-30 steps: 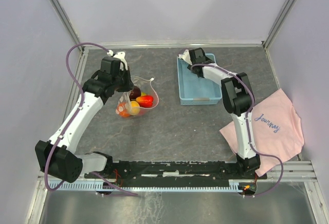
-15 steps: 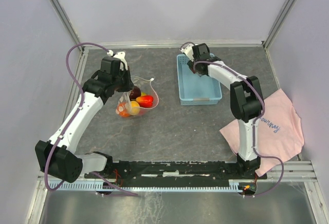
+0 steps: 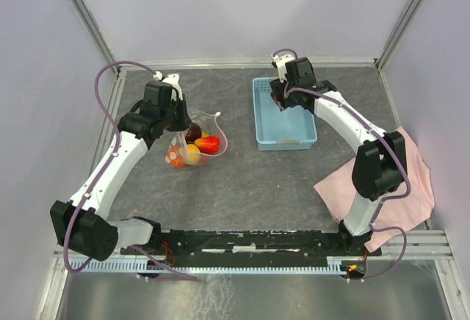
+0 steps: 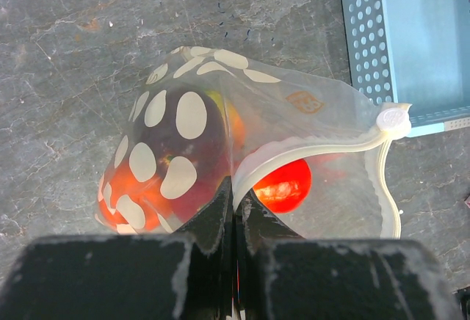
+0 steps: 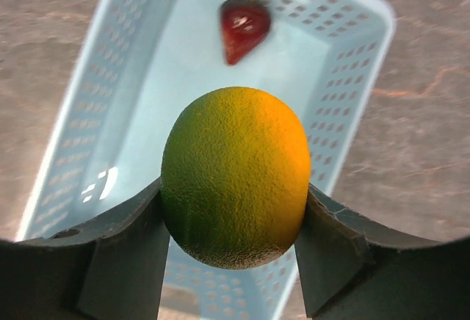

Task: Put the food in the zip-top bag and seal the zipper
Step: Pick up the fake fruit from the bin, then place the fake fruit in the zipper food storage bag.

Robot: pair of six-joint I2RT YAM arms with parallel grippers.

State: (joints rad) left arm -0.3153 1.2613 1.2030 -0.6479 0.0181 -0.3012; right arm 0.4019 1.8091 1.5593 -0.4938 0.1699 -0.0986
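The right gripper [image 5: 233,189] runs off the bottom edge of its wrist view, and from above it is hidden under its own wrist along with the green-orange fruit [image 5: 235,177]. That fruit hides part of the blurred blue basket [image 5: 345,92]; a red piece [image 5: 244,26] inside is too blurred to name. White dots on the bag [image 4: 316,107] mask some of the food [image 4: 283,186] in it

Grey table [image 3: 250,180]: zip-top bag [image 3: 213,133], blue basket [image 3: 285,143], pink cloth [image 3: 413,188]

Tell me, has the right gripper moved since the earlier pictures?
Yes. The right gripper lifted up over the blue basket's far end.
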